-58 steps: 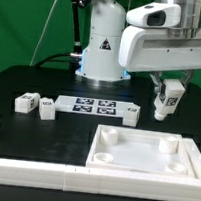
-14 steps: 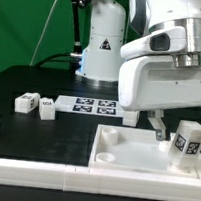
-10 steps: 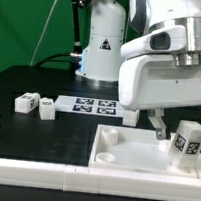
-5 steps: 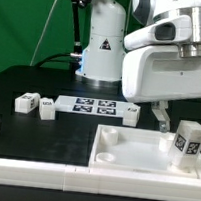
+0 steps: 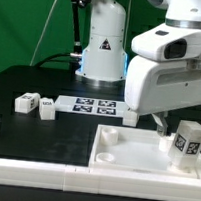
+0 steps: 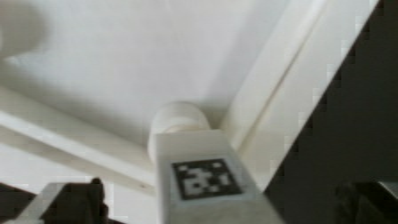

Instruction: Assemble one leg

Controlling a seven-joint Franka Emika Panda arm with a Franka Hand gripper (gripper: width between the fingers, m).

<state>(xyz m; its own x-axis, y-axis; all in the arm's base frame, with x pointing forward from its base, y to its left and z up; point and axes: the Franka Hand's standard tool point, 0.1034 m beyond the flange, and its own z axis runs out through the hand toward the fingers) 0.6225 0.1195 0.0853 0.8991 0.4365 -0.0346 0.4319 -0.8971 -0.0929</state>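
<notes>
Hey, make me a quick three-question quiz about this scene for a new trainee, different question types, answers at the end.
1. True or false: the leg stands upright on the panel.
2. The tool is: A) shut on the leg; B) open, clear of the leg; C) out of view.
3. In the exterior view, how many small tagged blocks lie left of the marker board?
Key: 1 true; 2 B; 3 two.

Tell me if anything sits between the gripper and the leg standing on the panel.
Nothing visible does. In the wrist view the leg stands upright on the white panel, between the open fingers. Its tag is in plain sight, and there is only open air between the fingers and the block.
</notes>
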